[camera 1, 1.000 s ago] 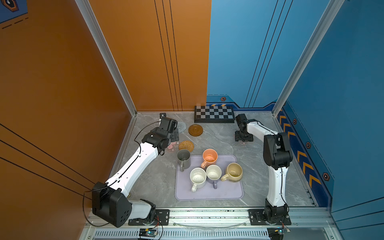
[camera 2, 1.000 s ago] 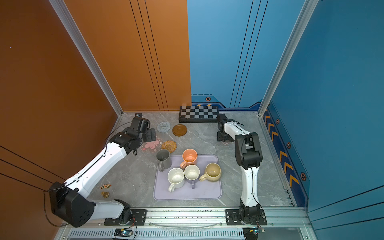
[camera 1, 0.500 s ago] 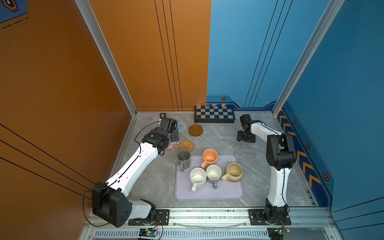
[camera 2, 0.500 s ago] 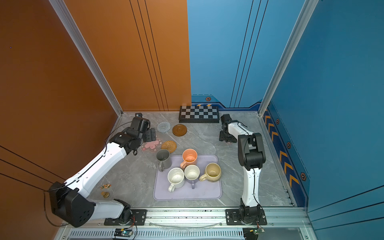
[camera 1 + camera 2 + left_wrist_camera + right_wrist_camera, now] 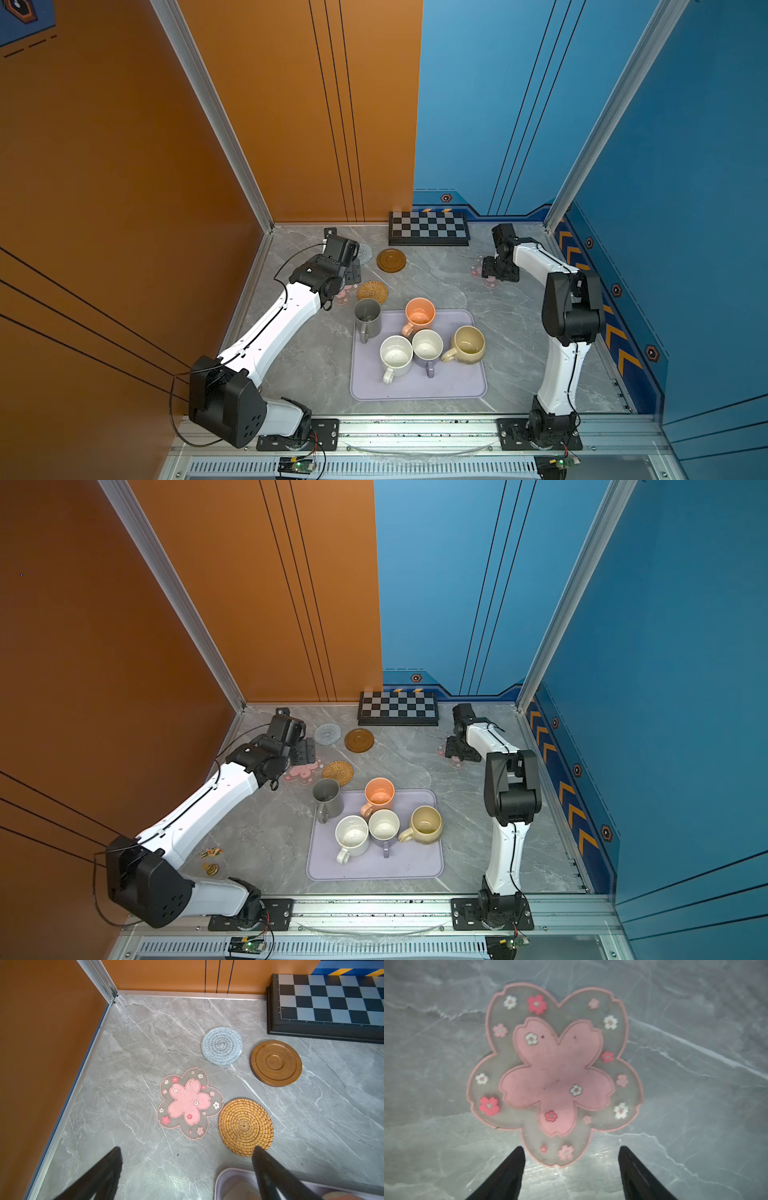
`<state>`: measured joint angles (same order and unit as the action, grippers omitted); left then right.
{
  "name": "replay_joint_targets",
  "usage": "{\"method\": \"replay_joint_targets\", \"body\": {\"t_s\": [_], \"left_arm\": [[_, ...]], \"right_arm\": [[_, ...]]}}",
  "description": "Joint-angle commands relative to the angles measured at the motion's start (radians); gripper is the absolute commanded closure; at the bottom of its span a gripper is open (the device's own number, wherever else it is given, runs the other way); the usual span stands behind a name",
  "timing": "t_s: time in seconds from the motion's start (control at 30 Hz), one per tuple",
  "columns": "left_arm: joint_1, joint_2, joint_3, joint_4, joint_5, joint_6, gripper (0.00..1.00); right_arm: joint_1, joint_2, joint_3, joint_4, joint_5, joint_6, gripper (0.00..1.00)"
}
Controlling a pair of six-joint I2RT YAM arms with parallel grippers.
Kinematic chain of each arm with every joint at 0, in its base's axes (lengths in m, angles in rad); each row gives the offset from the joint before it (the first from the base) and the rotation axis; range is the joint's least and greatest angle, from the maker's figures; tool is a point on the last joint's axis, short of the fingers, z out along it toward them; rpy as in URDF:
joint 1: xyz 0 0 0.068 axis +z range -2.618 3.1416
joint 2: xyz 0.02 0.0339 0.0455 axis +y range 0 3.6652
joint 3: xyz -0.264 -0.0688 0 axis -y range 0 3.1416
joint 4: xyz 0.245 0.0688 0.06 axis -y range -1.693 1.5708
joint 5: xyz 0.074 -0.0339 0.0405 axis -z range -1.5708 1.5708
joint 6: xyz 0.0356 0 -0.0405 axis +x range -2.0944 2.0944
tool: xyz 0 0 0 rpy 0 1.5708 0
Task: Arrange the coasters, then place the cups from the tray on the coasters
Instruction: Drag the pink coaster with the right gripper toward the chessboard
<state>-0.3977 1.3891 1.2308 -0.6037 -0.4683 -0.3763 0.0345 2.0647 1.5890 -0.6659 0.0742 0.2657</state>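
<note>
Top views: grey marble table (image 5: 519, 332) boxed in by orange wall (image 5: 291, 104) and blue wall (image 5: 478, 104), checkerboard (image 5: 429, 227) at the back. Lavender tray (image 5: 415, 390) near the front, long side left to right, five cups (image 5: 395, 355) on it, handles mostly pointing frontward. Left gripper (image 5: 187, 1148) wide open above the left flower coaster (image 5: 188, 1103). Right gripper (image 5: 571, 1147) open too, one petal of the right flower coaster (image 5: 554, 1076) between its fingers (image 5: 508, 1174). Both coasters whole only in wrist views, partly hidden from above.
</note>
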Motion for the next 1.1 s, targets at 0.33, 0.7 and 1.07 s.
{"method": "replay_joint_targets", "body": {"t_s": [0.33,0.7,1.07], "left_arm": [[-0.025,0.081,0.034,-0.028,-0.009,-0.042,0.02],[-0.043,0.164,0.082,-0.028,-0.010,-0.047,0.02],[-0.054,0.215,0.112,-0.029,-0.002,-0.047,0.02]], "right_arm": [[-0.071,0.159,0.230,0.072,-0.202,-0.021,0.22],[-0.080,0.248,0.346,0.066,-0.188,-0.014,0.16],[0.006,0.322,0.463,-0.033,-0.129,-0.202,0.14]]}}
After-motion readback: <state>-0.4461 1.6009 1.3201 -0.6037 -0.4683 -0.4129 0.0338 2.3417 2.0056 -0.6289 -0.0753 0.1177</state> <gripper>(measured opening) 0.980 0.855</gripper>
